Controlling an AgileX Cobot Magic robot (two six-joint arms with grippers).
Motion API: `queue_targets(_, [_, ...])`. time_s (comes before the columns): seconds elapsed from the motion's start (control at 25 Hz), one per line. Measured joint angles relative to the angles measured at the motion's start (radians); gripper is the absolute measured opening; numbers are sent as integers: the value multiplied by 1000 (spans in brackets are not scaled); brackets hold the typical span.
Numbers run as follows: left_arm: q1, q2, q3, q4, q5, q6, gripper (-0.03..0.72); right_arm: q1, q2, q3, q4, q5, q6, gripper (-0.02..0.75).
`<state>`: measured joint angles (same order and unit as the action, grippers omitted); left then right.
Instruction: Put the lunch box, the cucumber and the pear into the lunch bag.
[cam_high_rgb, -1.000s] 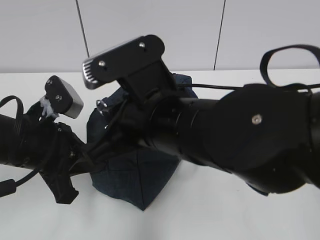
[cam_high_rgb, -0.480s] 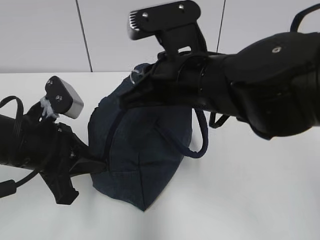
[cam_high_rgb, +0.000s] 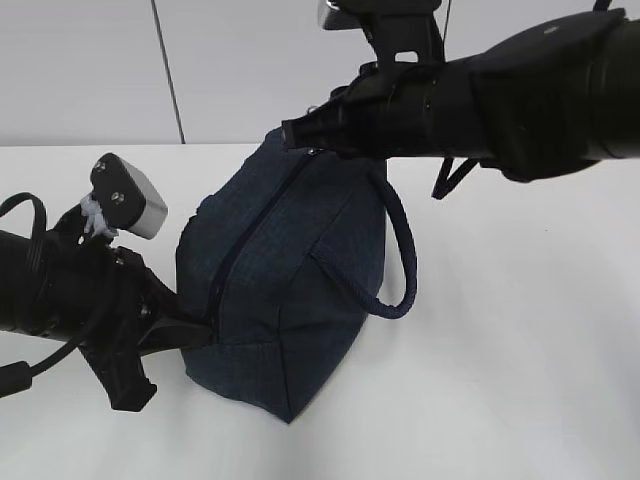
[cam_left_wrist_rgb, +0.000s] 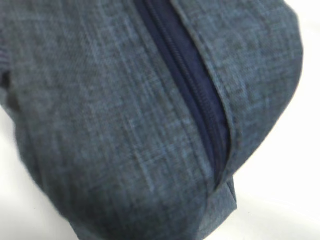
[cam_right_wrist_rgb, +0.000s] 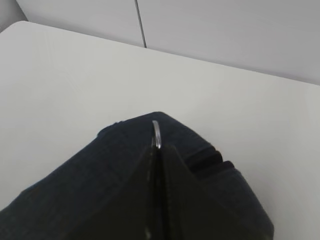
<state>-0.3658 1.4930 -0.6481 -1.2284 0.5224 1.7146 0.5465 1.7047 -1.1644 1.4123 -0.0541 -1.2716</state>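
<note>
Nearest in the exterior view, at about 8 o'clock, the left hand (cam_high_rgb: 195, 335) presses against the low near end of the one lunch bag (cam_high_rgb: 290, 290); its tips are buried in the fabric, and it is shut, though whether it grips anything cannot be told. The left wrist view is filled by the same navy cloth, with one zip (cam_left_wrist_rgb: 192, 95) running closed from 12 o'clock down toward 5 o'clock and a strip of white counter (cam_left_wrist_rgb: 280, 190) at the right edge.

The bag stands on the counter (cam_high_rgb: 500, 400) at the middle of the exterior view, its zip line climbing from the near end up to the peak at 12 o'clock. One padded handle loop (cam_high_rgb: 400, 260) hangs down its right side.

Farther back and higher, the right hand (cam_high_rgb: 300, 135) reaches in from 2 o'clock to the bag's top end. In the right wrist view its fingers are pressed together on one thin metal ring pull (cam_right_wrist_rgb: 157, 135), with the bag's dark peak just beneath.

One bag, two arms; lunch box, cucumber and pear are not visible in any view.
</note>
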Motion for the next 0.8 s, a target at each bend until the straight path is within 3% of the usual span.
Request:
queue_targets(0.44, [0,0,0,4,-3,0,12,-173,156,-135,117,151,0,0])
queue_targets(0.8, [0,0,0,6,-9,0,11,-244,295,-208,224,259,0,0])
